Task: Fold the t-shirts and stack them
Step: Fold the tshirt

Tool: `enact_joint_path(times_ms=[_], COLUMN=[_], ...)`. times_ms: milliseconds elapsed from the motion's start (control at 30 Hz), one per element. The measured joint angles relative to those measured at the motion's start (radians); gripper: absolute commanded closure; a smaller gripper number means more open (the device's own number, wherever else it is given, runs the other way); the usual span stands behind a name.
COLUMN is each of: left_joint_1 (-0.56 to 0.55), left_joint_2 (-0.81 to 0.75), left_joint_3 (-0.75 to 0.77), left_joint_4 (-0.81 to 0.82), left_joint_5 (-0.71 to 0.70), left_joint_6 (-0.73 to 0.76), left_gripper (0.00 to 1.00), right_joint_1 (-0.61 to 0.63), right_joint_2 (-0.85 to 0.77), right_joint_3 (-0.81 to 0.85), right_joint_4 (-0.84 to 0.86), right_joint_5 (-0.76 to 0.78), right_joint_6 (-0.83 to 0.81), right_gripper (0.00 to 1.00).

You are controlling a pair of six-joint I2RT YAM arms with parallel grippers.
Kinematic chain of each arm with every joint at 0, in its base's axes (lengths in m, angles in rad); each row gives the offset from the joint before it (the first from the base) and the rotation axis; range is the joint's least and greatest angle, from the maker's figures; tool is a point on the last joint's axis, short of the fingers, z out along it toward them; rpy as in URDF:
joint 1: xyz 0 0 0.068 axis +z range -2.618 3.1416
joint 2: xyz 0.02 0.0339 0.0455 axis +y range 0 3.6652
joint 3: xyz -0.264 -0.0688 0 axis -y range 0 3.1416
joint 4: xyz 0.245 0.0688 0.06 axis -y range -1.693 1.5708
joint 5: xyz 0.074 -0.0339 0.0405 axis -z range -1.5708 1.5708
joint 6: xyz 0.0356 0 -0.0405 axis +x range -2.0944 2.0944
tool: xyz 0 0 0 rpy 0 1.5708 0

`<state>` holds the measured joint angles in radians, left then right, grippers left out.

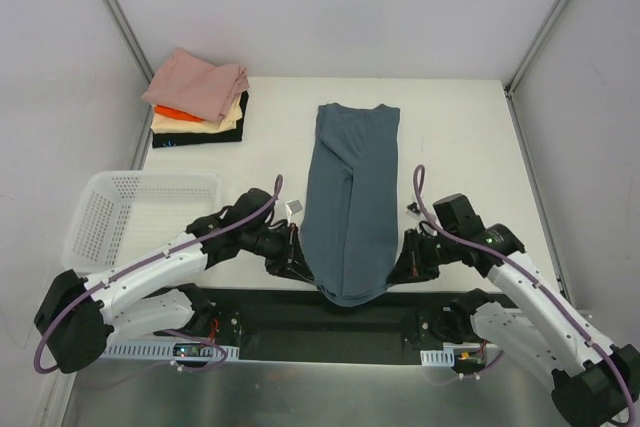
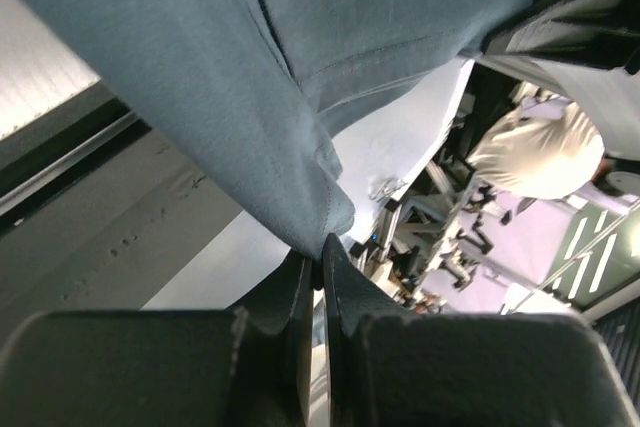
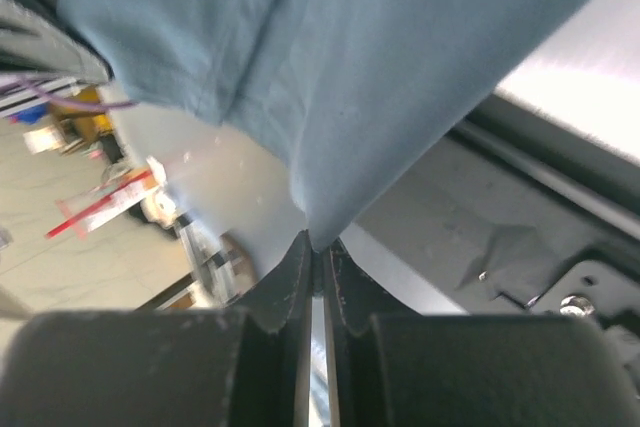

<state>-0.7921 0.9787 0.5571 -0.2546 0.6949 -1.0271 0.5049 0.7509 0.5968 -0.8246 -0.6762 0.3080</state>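
- The slate-blue t-shirt [image 1: 350, 187] is laid lengthwise down the middle of the counter [image 1: 470, 137]. It is folded into a long narrow strip, and its near end reaches past the counter's near edge.
- The left fingers [image 2: 345, 292] are closed tight on the near left edge of this shirt, with a point of blue cloth pinched between the tips.
- The right fingers [image 3: 290, 282] are closed in the same way on a point of blue cloth at the near right edge.
- In both wrist views the cloth is seen spreading away from the pinched tips.
- A stack [image 1: 200, 112] of folded tees is placed at the far left corner: dusty pink on top, then orange, cream and black.
- A white lattice basket [image 1: 100, 217] is set at the left edge, nearer than the stack and apart from the blue shirt.
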Motion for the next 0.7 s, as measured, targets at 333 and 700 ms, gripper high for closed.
enact_joint_path(times_ms=[333,700], left_joint_1=[0.055,0.172], left_joint_2=[0.212,0.389], left_joint_3=[0.195,0.421], left_joint_4=[-0.043,-0.059], left_joint_5=[-0.026,-0.159], left_joint_6=[0.175,0.349], left_gripper=[1.00,1.00], right_joint_1=[-0.004,-0.083], right_joint_2=[0.164,0.377], right_joint_3=[0.237,0.385], right_joint_4=[0.007,0.053], right_joint_5=[0.192,0.307], right_joint_6=[-0.108,-0.168], right_gripper=[0.98,0.99])
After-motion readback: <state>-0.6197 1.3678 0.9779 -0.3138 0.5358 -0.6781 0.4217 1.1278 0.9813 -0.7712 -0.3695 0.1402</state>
